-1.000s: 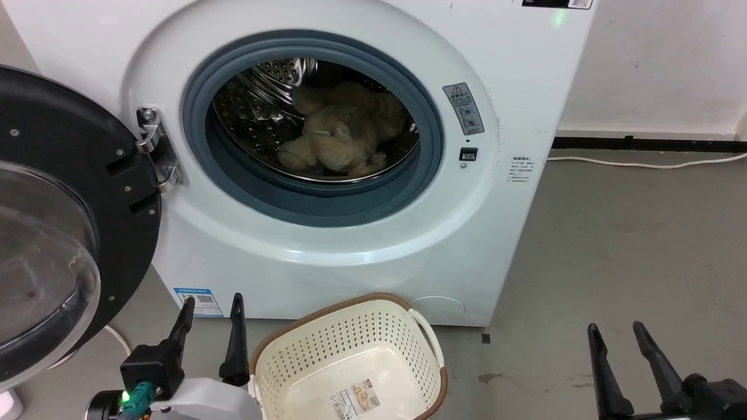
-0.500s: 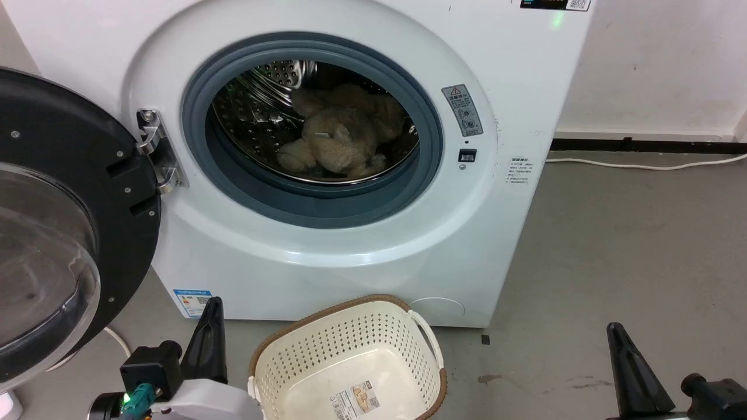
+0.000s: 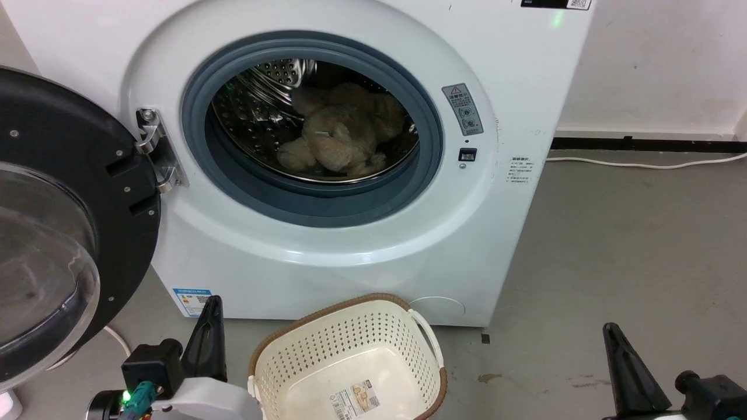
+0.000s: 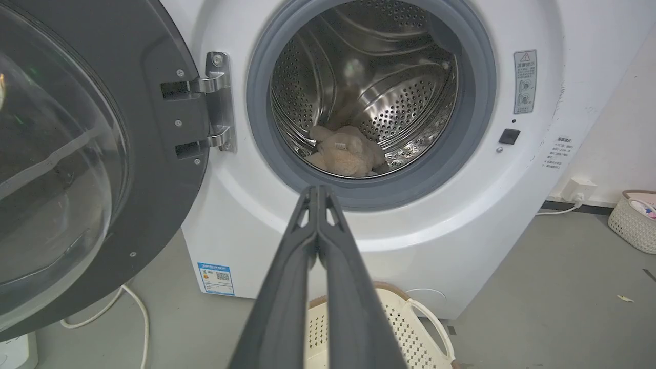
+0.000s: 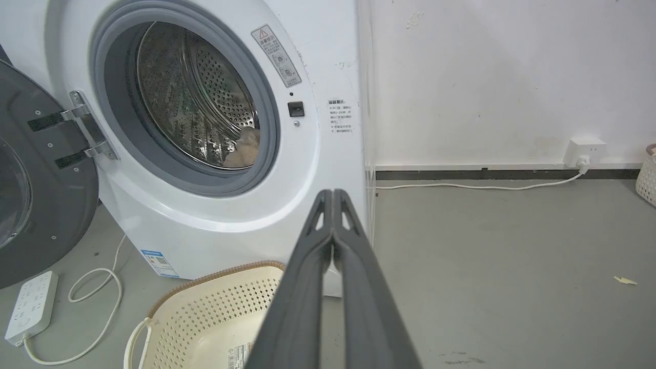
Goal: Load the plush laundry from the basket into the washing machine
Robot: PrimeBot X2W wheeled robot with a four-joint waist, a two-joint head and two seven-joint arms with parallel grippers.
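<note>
Two claws, the left gripper (image 3: 213,301) and the right gripper (image 3: 610,328), stand pressed shut and empty in front of the washing machine (image 3: 327,251), whose drum (image 3: 251,119) holds the plush laundry (image 3: 338,140) (well apart from both, behind the grey gasket (image 3: 327,205)), while the basket (image 3: 350,333) sits at the machine's foot.

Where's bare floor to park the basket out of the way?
Widest bare floor lies right of the washing machine, between the basket and the wall cable. Left is crowded: the open door and a power strip.
</note>
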